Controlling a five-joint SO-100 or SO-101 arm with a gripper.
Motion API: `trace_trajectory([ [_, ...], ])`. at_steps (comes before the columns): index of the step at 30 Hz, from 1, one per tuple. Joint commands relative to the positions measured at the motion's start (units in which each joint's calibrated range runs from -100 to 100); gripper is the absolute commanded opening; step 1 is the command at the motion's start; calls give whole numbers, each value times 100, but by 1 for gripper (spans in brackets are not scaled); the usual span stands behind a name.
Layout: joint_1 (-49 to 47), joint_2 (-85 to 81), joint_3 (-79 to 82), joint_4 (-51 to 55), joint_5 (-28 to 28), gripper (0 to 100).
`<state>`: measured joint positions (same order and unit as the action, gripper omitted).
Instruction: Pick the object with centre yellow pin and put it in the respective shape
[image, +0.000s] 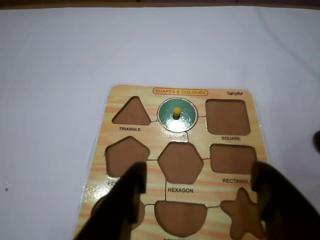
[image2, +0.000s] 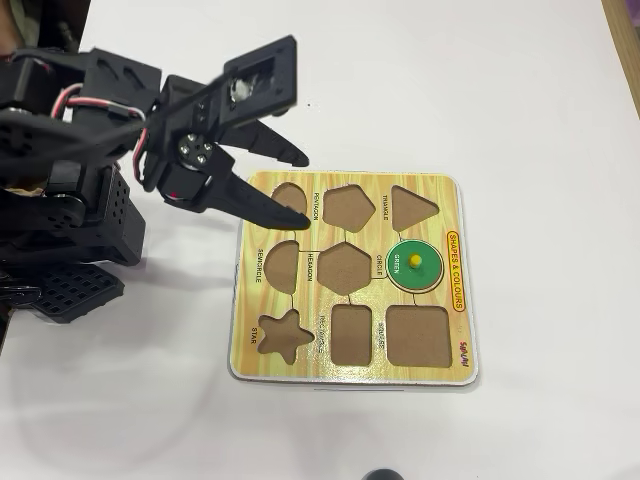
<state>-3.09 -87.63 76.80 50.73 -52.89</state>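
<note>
The green round piece (image: 167, 119) with a yellow pin (image: 176, 111) in its centre sits in the circle recess of the wooden shapes board (image: 122, 99). In the overhead view the piece (image2: 400, 272) and its pin (image2: 418, 262) are at the board's (image2: 450, 205) right middle. The other recesses (triangle, square, pentagon, hexagon, rectangle, semicircle, star) are empty. My gripper (image: 197, 172) is open and empty. In the overhead view it (image2: 300, 188) hovers over the board's upper left edge, well apart from the green piece.
The board lies on a white table. My arm's black base (image2: 70, 230) stands at the left of the overhead view. A small dark object (image2: 382, 474) shows at the bottom edge. A wooden edge (image2: 628, 40) runs at the far top right.
</note>
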Motion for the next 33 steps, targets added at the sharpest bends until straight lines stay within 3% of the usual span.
trace_trajectory([
  [1, 74, -1061, 504, -77, -10, 24],
  [14, 231, -1112, 2221, 35, 27, 24],
  [25, 494, -1112, 2230, 2412, -4, 24],
  [27, 514, -1103, 2230, 2516, -4, 19],
  [30, 524, -1103, 2221, 2516, -10, 3],
  [33, 524, -1103, 2221, 2516, 58, 2],
])
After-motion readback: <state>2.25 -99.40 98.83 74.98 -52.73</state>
